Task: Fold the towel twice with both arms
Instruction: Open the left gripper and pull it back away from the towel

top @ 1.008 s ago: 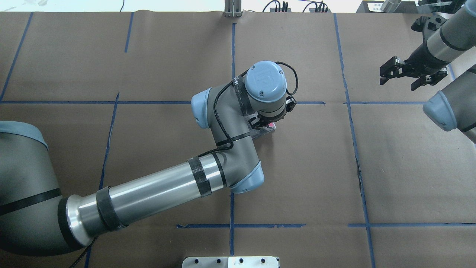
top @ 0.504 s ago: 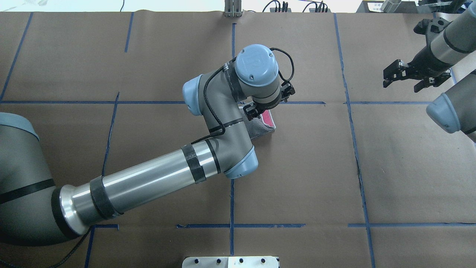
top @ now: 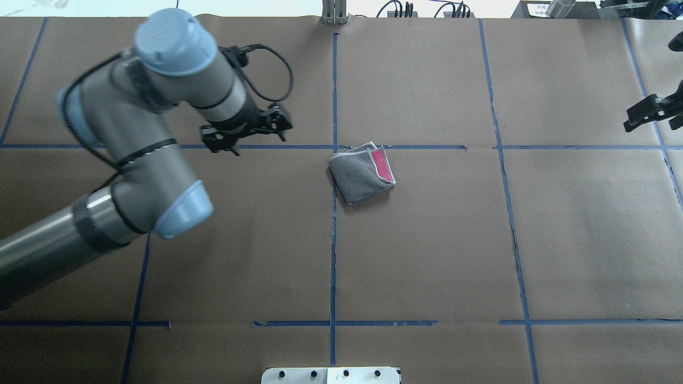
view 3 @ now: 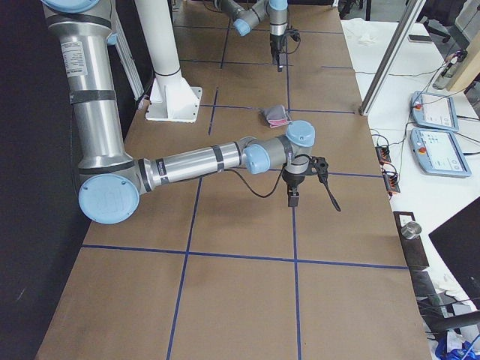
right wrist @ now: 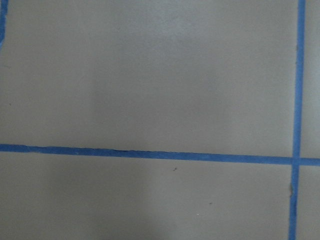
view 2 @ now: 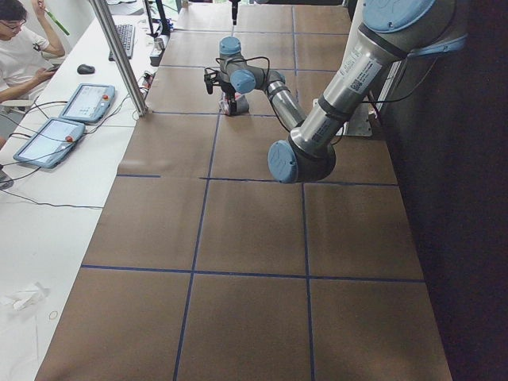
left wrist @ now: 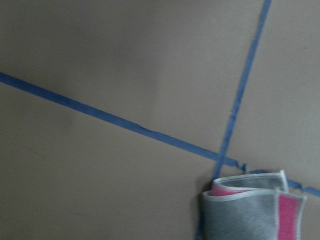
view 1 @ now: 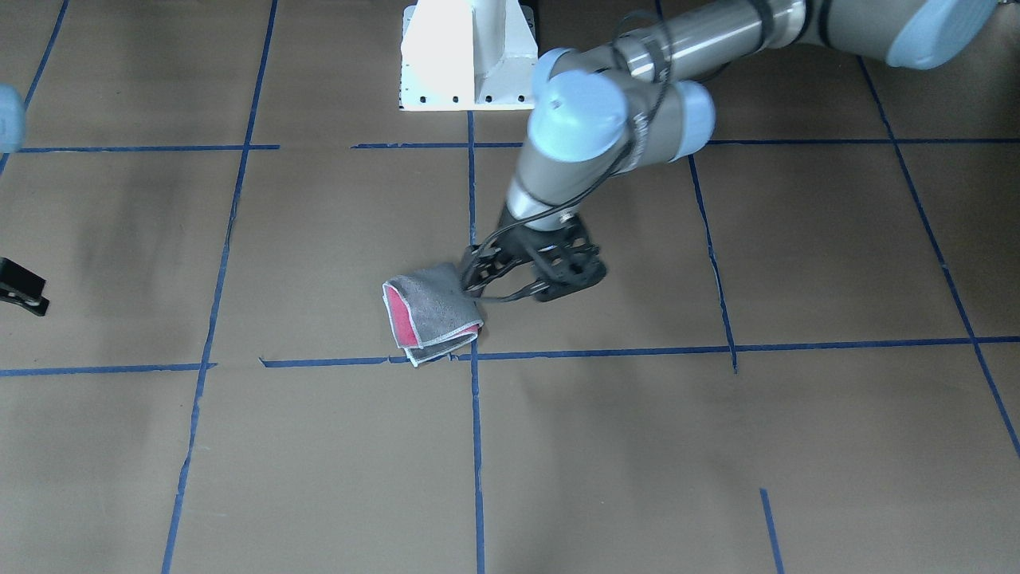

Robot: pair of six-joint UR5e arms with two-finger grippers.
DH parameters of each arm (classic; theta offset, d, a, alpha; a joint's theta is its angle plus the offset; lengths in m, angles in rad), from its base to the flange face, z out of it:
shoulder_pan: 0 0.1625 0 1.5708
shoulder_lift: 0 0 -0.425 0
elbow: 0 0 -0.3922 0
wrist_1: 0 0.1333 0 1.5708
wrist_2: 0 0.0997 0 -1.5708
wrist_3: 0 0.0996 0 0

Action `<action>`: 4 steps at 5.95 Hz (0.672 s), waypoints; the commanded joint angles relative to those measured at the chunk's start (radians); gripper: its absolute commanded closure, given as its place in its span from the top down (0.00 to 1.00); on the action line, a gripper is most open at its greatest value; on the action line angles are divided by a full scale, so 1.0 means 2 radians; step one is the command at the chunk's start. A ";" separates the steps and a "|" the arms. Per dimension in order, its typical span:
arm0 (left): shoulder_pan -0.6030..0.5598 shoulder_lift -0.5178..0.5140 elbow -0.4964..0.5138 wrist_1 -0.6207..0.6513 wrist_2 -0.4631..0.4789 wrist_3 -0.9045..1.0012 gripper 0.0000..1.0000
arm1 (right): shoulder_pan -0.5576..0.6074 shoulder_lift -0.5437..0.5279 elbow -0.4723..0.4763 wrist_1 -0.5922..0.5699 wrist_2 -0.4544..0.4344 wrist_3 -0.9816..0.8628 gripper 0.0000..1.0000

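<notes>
The towel (top: 363, 170) lies folded into a small square on the brown table, grey face up, with a pink strip along its right edge. It also shows in the front view (view 1: 430, 311), the left wrist view (left wrist: 255, 210) and the right side view (view 3: 276, 114). In the overhead view my left gripper (top: 248, 140) is open and empty, well left of the towel and apart from it. In the front view the left gripper (view 1: 510, 288) stands open right beside the towel's edge. My right gripper (top: 653, 114) is open and empty at the far right edge.
Blue tape lines (top: 333, 240) grid the brown paper. The white pedestal base (view 1: 466, 56) stands at the robot's side. A metal post (view 2: 119, 55) and tablets (view 2: 87, 101) are on the operators' white table, where a person sits.
The left arm has let go of the towel and swung up and to the left, uncovering it. The towel stays folded where it lay. The right gripper has drawn back further right.
</notes>
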State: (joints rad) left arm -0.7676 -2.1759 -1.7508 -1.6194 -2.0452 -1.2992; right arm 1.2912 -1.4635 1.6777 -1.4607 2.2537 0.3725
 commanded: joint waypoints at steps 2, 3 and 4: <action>-0.151 0.208 -0.103 0.018 -0.009 0.289 1.00 | 0.061 -0.035 -0.001 -0.004 0.038 -0.076 1.00; -0.228 0.236 -0.077 0.042 -0.025 0.446 1.00 | 0.086 -0.047 -0.006 -0.016 0.038 -0.131 1.00; -0.300 0.237 -0.016 0.055 -0.065 0.565 1.00 | 0.111 -0.047 -0.006 -0.064 0.038 -0.193 1.00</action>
State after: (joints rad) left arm -1.2195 -1.7287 -1.8777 -1.5393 -2.1115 -0.4325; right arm 1.4645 -1.5512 1.6680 -1.5160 2.3286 0.1013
